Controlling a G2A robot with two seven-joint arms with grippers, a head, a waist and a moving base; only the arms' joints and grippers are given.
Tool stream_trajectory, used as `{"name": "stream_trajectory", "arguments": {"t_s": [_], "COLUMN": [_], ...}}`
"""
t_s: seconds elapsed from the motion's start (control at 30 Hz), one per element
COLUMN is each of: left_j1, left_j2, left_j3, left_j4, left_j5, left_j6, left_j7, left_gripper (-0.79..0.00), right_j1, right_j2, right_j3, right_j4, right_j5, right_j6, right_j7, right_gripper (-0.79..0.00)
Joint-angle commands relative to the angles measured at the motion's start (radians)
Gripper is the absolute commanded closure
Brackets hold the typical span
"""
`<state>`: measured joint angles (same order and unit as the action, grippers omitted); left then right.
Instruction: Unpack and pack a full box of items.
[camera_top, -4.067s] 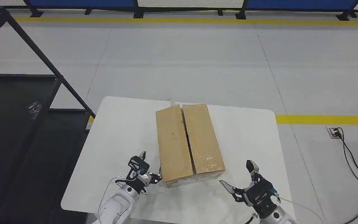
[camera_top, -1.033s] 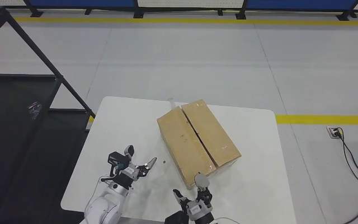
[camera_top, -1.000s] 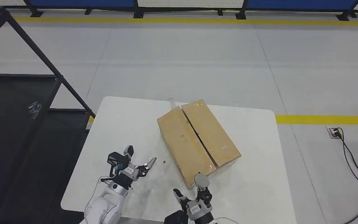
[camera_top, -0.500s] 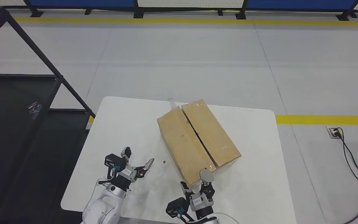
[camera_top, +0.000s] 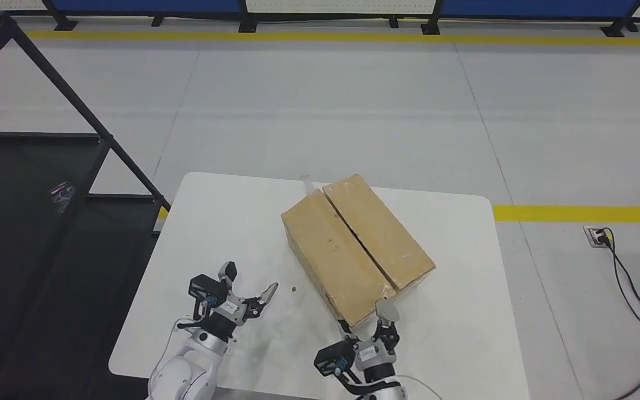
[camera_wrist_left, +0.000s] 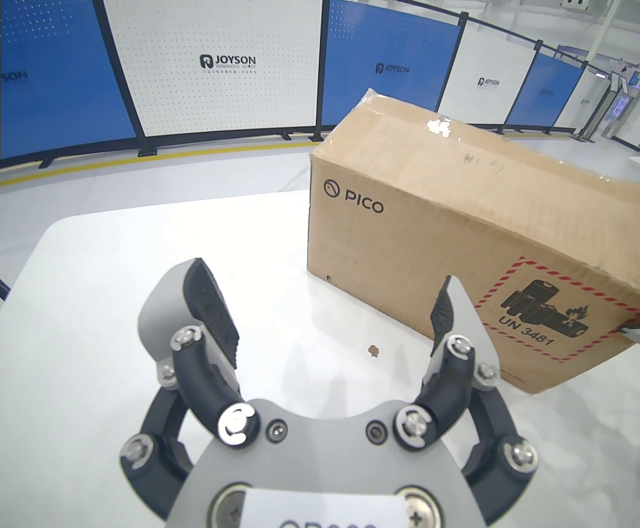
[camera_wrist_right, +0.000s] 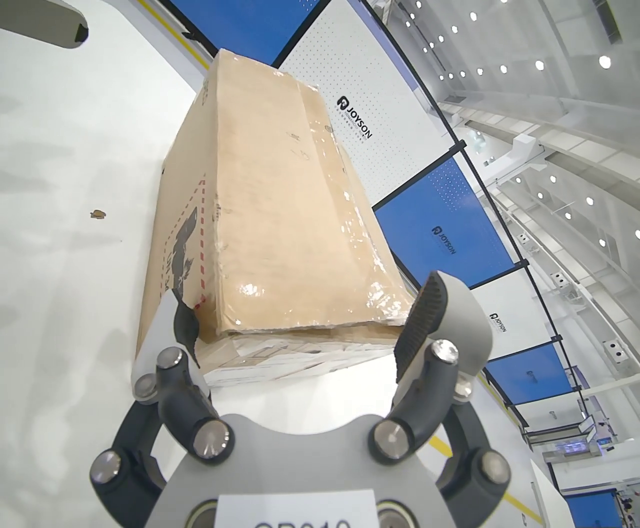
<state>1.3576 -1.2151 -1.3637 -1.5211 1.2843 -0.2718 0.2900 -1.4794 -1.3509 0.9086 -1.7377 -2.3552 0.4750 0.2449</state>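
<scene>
A closed brown cardboard box (camera_top: 355, 245) with taped top flaps lies at an angle on the white table (camera_top: 200, 230). My right gripper (camera_top: 366, 320) is open at the box's near end. In the right wrist view the box (camera_wrist_right: 280, 200) stretches away from the open right gripper (camera_wrist_right: 305, 300), and one finger (camera_wrist_right: 175, 320) rests against the near corner by the hazard label. My left gripper (camera_top: 248, 283) hangs open over bare table to the left of the box. The left wrist view has the left gripper (camera_wrist_left: 322, 285) holding nothing, with the box's long side (camera_wrist_left: 450, 225) ahead.
A small brown scrap (camera_top: 293, 290) lies on the table between the left gripper and the box, also seen as the scrap (camera_wrist_left: 372, 351) in the left wrist view. A black metal rack (camera_top: 60, 200) stands beyond the table's left edge. Bare table lies left of the box.
The box's near end has swung to the right over the last seconds. My right gripper shifted left to that end. The left gripper rose a little and drew back left from the box.
</scene>
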Motion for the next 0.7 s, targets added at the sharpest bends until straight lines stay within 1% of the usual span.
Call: {"name": "stream_trajectory", "arguments": {"t_s": [0.0, 0.47, 0.67], "left_j1": [0.002, 0.012, 0.018], "left_j2": [0.0, 0.001, 0.001], "left_j3": [0.0, 0.011, 0.013], "left_j4": [-0.003, -0.027, -0.045], "left_j5": [0.002, 0.057, 0.071], "left_j6": [0.001, -0.001, 0.002], "left_j7": [0.0, -0.014, -0.022], "left_gripper": [-0.785, -0.785, -0.785], "right_j1": [-0.005, -0.058, -0.075], "right_j2": [0.0, 0.003, 0.002], "right_j3": [0.015, 0.125, 0.165], "right_j4": [-0.005, -0.046, -0.059], "right_j5": [0.01, 0.061, 0.112], "right_j6": [-0.006, -0.031, -0.044], "right_j7": [-0.004, -0.028, -0.045], "right_gripper": [-0.785, -0.785, -0.785]}}
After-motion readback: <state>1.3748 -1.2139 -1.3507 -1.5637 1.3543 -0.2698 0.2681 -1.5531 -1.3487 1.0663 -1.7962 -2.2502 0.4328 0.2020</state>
